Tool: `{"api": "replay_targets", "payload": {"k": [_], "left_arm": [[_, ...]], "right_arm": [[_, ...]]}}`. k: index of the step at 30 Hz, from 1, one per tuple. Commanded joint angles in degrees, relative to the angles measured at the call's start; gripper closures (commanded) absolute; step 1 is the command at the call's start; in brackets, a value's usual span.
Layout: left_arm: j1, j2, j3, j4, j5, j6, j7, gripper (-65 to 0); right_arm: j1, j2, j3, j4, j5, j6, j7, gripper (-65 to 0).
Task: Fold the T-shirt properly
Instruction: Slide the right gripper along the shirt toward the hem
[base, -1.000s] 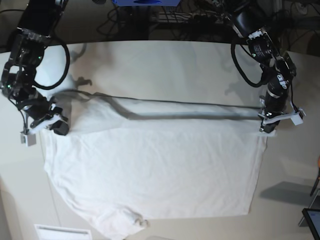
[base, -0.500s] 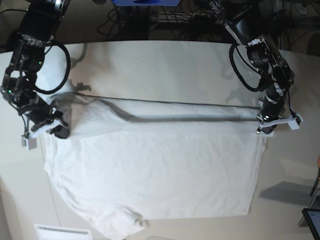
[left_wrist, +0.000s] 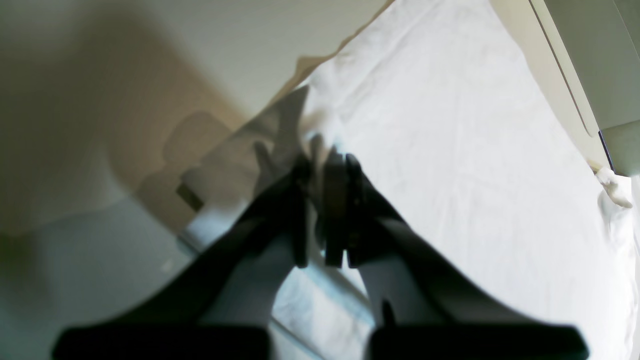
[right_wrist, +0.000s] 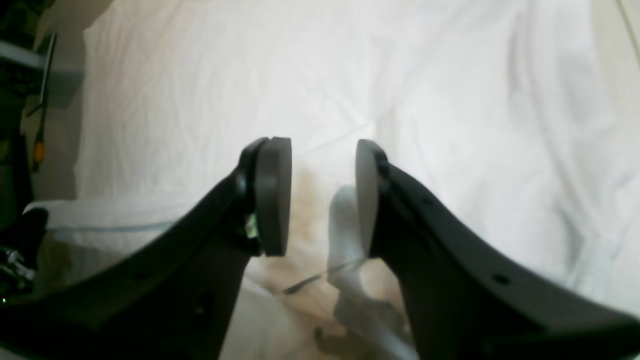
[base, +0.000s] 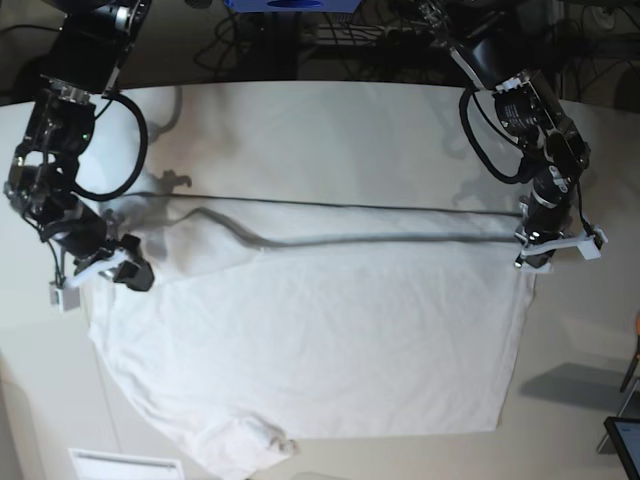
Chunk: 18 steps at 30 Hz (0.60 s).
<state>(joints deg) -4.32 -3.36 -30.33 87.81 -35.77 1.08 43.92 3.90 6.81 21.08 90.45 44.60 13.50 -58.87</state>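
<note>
The white T-shirt (base: 320, 340) lies spread over the table, with its far part folded toward the front along a long crease (base: 380, 238). My left gripper (base: 548, 250) is at the shirt's right edge. In the left wrist view its jaws (left_wrist: 325, 200) are shut on a thin edge of the T-shirt (left_wrist: 450, 125). My right gripper (base: 105, 270) is at the shirt's left edge. In the right wrist view it (right_wrist: 320, 195) is open just above the wrinkled T-shirt (right_wrist: 250, 75), with nothing pinched between the pads.
Cables and dark equipment (base: 330, 30) line the table's far edge. A white label (base: 125, 465) lies at the front left. A dark object (base: 625, 440) stands off the table's right front corner. Bare tabletop (base: 580, 360) shows right of the shirt.
The right gripper has moved forward and a little rightward along the shirt's left edge. The folded layer has sunk lower and its shadow is thinner. The left gripper has hardly moved.
</note>
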Motion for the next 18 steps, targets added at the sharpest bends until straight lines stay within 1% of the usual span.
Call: {"api": "replay_targets", "payload": {"k": [1, 3, 6, 10, 12, 15, 18], "left_arm": [[-1.0, -0.8, 0.0, 1.4, 0.1, -0.6, -1.3, 0.0], [-1.0, -0.9, 0.0, 1.4, 0.1, -0.6, -1.3, 0.0], [-1.0, -1.1, 0.0, 1.5, 0.1, -0.6, -1.3, 0.0], [-0.8, -1.2, 0.0, 1.5, 0.1, -0.7, -1.3, 0.0], [-0.7, -1.2, 0.0, 1.5, 0.1, -0.7, -1.3, 0.0], [-0.7, -1.2, 0.0, 1.6, 0.1, -0.7, -1.3, 0.0], [-0.5, -1.2, 0.0, 2.0, 0.3, -0.7, -1.3, 0.0]], "right_arm": [[1.2, 0.7, 0.2, 1.0, 0.8, 0.3, 0.3, -21.2], [0.8, 0.6, 0.5, 1.7, 1.1, -0.2, -1.1, -21.2], [-2.5, 0.3, 0.6, 6.2, 1.2, -4.3, -0.7, -21.2], [-7.2, -2.5, 0.7, 14.6, 1.3, -8.8, -0.2, -21.5], [-9.7, -4.4, 0.7, 16.7, 2.8, -10.7, -0.8, -21.6], [-11.7, -5.8, 0.5, 16.7, 6.8, -11.4, -2.0, -21.6], [-13.7, -7.9, 0.7, 16.4, 7.8, -12.1, -1.8, -21.6]]}}
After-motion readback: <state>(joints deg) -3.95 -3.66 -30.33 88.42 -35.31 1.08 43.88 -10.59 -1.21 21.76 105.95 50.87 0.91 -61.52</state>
